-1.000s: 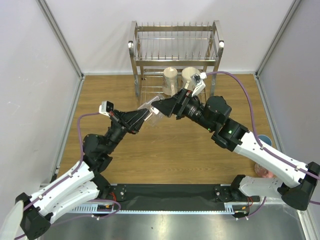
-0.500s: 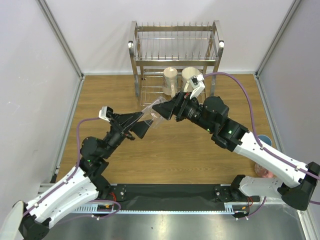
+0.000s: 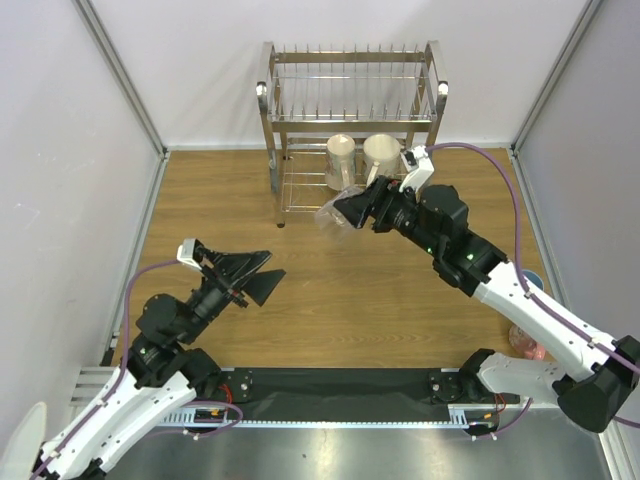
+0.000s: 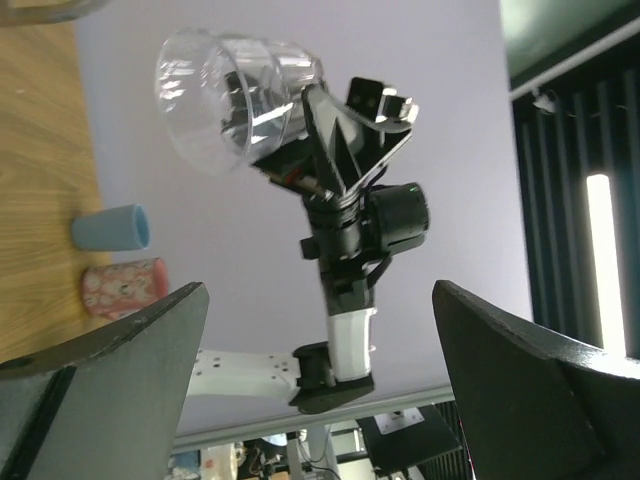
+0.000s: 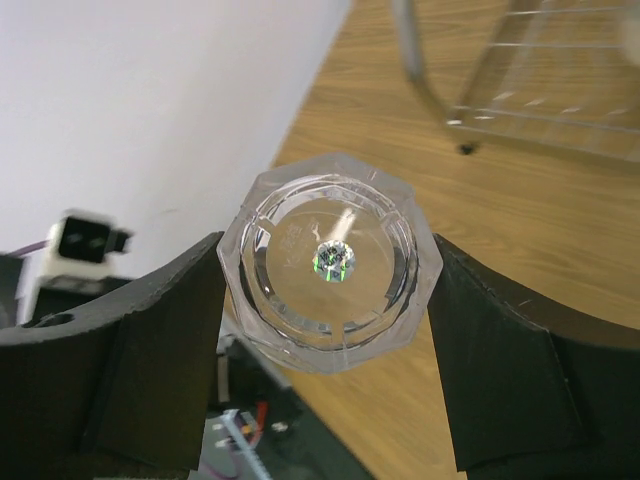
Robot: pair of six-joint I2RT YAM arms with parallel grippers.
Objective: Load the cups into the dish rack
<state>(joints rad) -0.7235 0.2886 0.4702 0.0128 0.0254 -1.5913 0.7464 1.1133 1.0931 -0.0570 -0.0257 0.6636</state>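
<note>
Two mugs (image 3: 341,152) (image 3: 380,150) racked, one tumbler (image 3: 333,212) in right jaws, left jaws agape.

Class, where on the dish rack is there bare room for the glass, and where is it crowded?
Free: lower tier of the dish rack, between its left legs and the left cream mug. Crowded: the right half, holding it and the right cream mug.

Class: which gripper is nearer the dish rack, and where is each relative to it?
Right. The right gripper, holding the tumbler, sits just in front of the dish rack; the left gripper hangs far back, leftward.
</note>
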